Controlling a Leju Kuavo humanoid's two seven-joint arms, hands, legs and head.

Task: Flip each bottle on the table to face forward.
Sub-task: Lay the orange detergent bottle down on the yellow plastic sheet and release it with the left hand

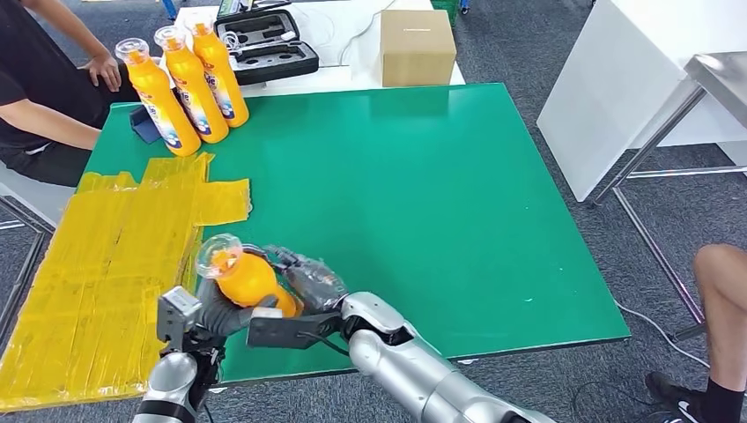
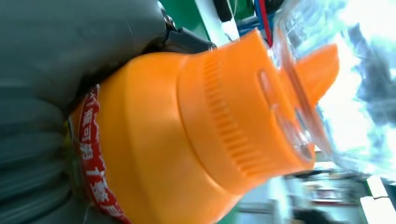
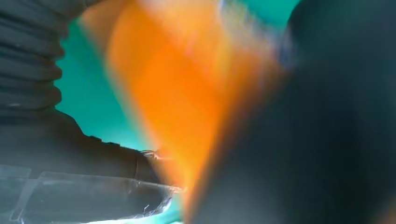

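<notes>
Near table's front edge, left hand (image 1: 220, 310) grips orange bottle (image 1: 242, 278).

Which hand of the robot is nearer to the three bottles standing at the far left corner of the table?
Left, slightly. Only the left hand grips one orange bottle near the front edge, far from the three standing bottles.

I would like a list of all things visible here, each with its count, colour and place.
standing bottles: three, orange, far left corner of the table
held bottle: one, orange with clear cap, near edge, in the left hand
table: one, green top
tape patch: one, yellow, left part of the table
cardboard box: one, brown, behind the table
tool case: one, black, open, behind the table
people: two, far left and right edge
left robot hand: grey, grips the bottle
right robot hand: dark, near the bottle
</notes>
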